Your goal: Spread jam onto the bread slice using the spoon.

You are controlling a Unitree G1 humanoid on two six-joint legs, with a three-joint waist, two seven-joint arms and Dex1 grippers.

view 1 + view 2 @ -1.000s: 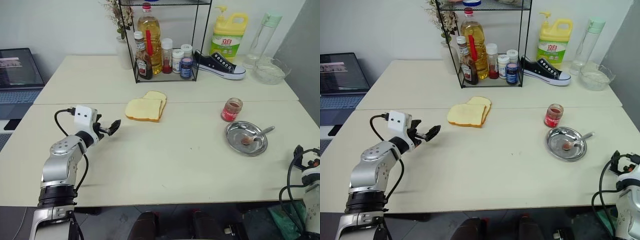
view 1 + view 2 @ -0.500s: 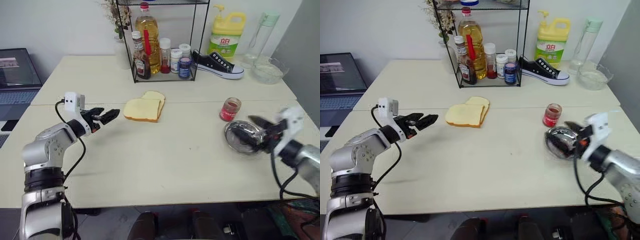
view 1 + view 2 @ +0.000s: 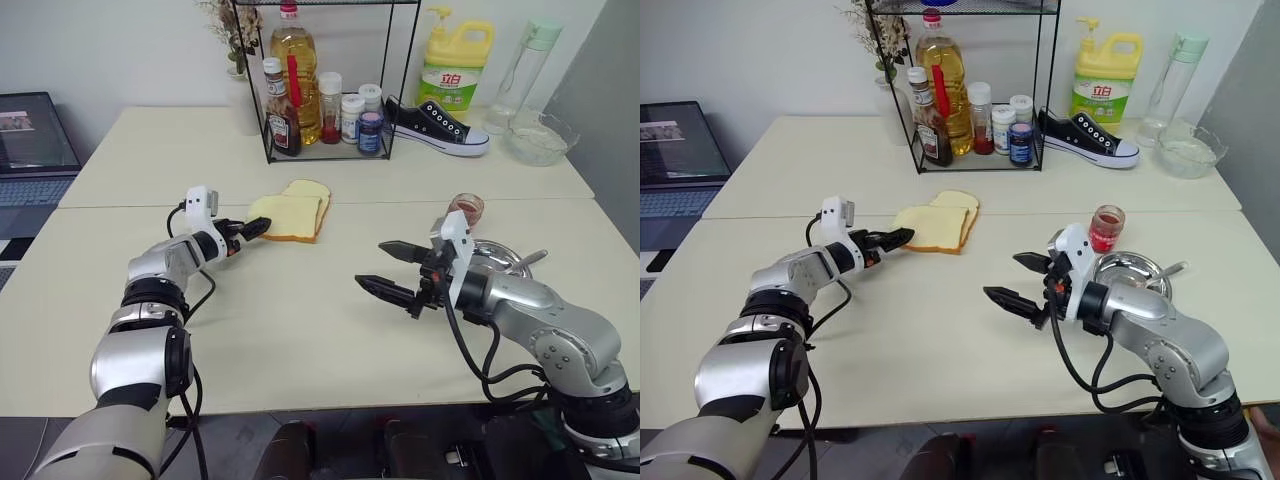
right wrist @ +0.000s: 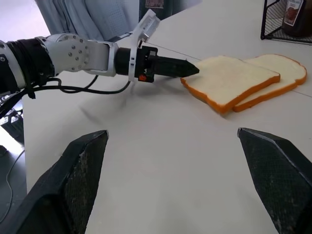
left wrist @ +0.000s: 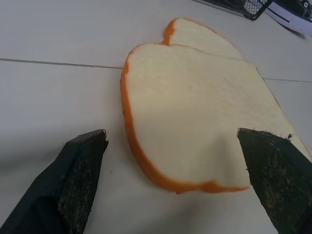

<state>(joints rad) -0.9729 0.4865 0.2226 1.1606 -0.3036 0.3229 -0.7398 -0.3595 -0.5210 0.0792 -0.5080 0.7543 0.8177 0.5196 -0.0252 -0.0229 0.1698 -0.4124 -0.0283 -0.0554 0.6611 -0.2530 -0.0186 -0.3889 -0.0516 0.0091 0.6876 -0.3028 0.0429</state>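
Note:
Two bread slices lie overlapped at mid-table; the upper bread slice [image 3: 288, 215] is pale yellow with a tan crust. My left gripper [image 3: 252, 230] is open just left of it, its fingers [image 5: 80, 180] flanking the near corner of the slice [image 5: 195, 112] without touching. My right gripper [image 3: 388, 268] hangs open and empty over bare table, pointing left toward the bread [image 4: 229, 78]. The jam jar [image 3: 1106, 227] stands behind my right wrist. The spoon [image 3: 530, 258] rests on the round steel plate [image 3: 1137, 265], only its handle showing.
A wire rack [image 3: 330, 100] with bottles and jars stands at the back. To its right are a black sneaker [image 3: 440, 130], a yellow detergent bottle [image 3: 455, 70], a clear bottle [image 3: 520, 70] and a glass bowl [image 3: 540, 140]. A laptop [image 3: 35, 135] sits far left.
My right arm has swung in from the plate at the right to the middle of the table. My left gripper has moved forward up to the bread.

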